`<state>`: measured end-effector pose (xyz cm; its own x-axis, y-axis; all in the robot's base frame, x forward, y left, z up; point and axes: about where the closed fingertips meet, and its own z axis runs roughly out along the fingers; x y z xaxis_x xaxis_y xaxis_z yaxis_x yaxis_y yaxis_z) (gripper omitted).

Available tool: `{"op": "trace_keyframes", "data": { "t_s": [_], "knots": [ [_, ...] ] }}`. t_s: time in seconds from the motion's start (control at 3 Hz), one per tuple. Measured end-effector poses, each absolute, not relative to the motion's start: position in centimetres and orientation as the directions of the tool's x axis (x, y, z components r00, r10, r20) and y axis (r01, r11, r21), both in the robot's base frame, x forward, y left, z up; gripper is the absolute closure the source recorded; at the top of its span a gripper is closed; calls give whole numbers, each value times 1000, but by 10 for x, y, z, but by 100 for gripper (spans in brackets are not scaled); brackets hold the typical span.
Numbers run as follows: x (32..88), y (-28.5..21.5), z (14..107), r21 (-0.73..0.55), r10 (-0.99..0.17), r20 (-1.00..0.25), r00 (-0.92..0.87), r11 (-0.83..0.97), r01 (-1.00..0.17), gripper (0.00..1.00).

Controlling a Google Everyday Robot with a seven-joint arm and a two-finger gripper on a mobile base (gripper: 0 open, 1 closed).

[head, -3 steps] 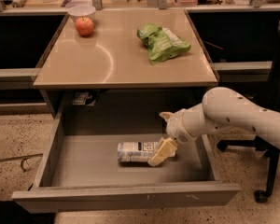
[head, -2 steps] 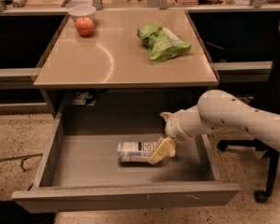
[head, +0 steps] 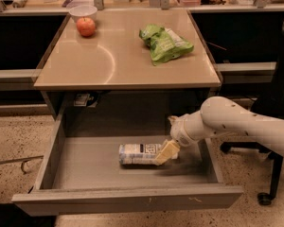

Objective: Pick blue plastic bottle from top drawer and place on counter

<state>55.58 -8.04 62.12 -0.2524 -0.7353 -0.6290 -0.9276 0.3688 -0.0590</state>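
The blue plastic bottle (head: pixel 138 153) lies on its side on the grey floor of the open top drawer (head: pixel 85 167), near the middle. My gripper (head: pixel 166 152) reaches down into the drawer from the right, and its yellowish tip rests at the bottle's right end, covering that end. The white arm (head: pixel 227 119) stretches in from the right over the drawer's side wall. The tan counter (head: pixel 109 60) is directly above the drawer.
On the counter are a red apple (head: pixel 85 26), a white bowl (head: pixel 83 11) behind it at the back left, and a green snack bag (head: pixel 164 42) at the back right. A black office chair (head: pixel 274 126) stands to the right. Dark shelves flank the counter.
The arm has shifted slightly to the left. The gripper stays at the bottle's right end, and the bottle has not moved.
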Motion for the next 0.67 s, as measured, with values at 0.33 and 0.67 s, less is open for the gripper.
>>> {"op": "trace_keyframes", "data": {
  "t_s": [0.33, 0.67],
  "knots": [
    [554, -78, 613, -39, -727, -634, -264, 371, -928, 0],
    [547, -65, 613, -18, -724, -640, -255, 347, -938, 0]
  ]
}}
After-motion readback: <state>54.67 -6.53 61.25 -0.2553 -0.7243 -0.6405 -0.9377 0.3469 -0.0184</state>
